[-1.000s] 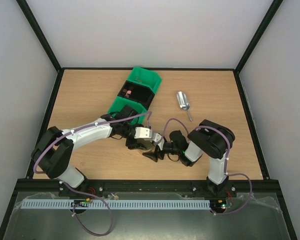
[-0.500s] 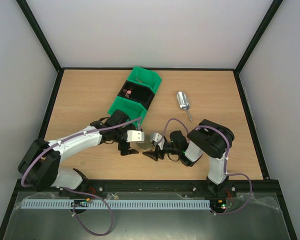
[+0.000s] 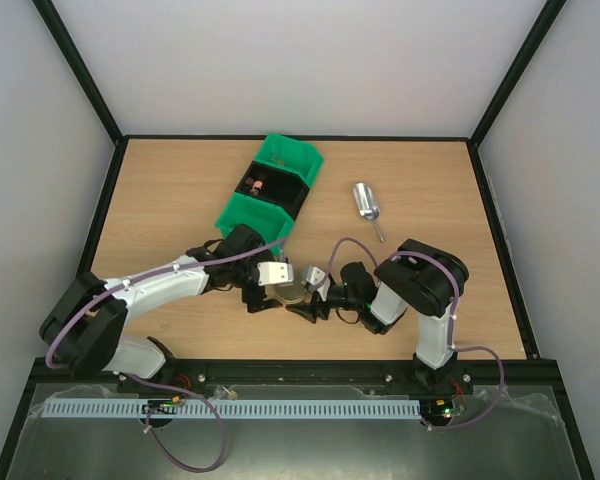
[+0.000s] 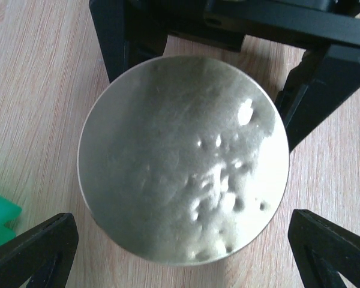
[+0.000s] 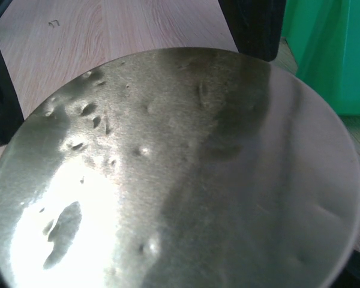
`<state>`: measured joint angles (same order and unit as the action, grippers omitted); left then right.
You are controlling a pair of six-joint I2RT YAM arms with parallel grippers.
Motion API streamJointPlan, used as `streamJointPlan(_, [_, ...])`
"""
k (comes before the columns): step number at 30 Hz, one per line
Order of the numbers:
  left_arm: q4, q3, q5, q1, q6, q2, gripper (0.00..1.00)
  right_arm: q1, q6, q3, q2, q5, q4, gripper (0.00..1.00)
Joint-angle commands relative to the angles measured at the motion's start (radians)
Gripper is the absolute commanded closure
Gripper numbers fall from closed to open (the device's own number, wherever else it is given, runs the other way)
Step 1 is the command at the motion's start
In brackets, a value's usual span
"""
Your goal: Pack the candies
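Note:
A small clear jar with a round metal lid point(image 3: 292, 290) stands on the table between my two grippers. The lid is in the middle of the left wrist view point(image 4: 183, 159) and fills the right wrist view point(image 5: 174, 174). My right gripper point(image 3: 305, 300) is shut on the jar from the right; its black fingers point(image 4: 117, 42) press the jar's sides. My left gripper point(image 3: 278, 288) is open on the jar's left side, its fingertips point(image 4: 33, 252) apart from the lid. A few pinkish candies point(image 3: 258, 184) lie in the black bin point(image 3: 275, 185). Any candies in the jar are hidden by the lid.
The green bin point(image 3: 280, 160) holding the black one lies behind the left gripper; its corner shows in the right wrist view point(image 5: 324, 54). A metal scoop point(image 3: 366, 203) lies on the table to the right of the bins.
My left gripper pulled back to the left off the jar's top, then edged back toward it. The right arm and the jar have not moved.

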<state>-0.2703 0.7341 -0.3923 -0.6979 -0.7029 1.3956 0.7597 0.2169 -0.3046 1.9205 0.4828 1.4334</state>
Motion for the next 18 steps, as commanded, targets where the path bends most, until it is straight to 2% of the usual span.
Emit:
streamJointPlan(1, [0.048,0.029,-0.004,-0.012,0.052,0.030,0.01,0.006,0.009,0.007,0.009,0.028,0.065,0.23])
streamJointPlan(7, [-0.002,0.064,-0.041,0.026,0.030,0.062,0.03,0.006,0.038,0.021,0.004,0.051,0.067,0.25])
streamJointPlan(18, [-0.039,0.084,-0.023,0.108,-0.030,0.103,0.07,0.005,0.045,0.042,-0.004,0.058,0.074,0.32])
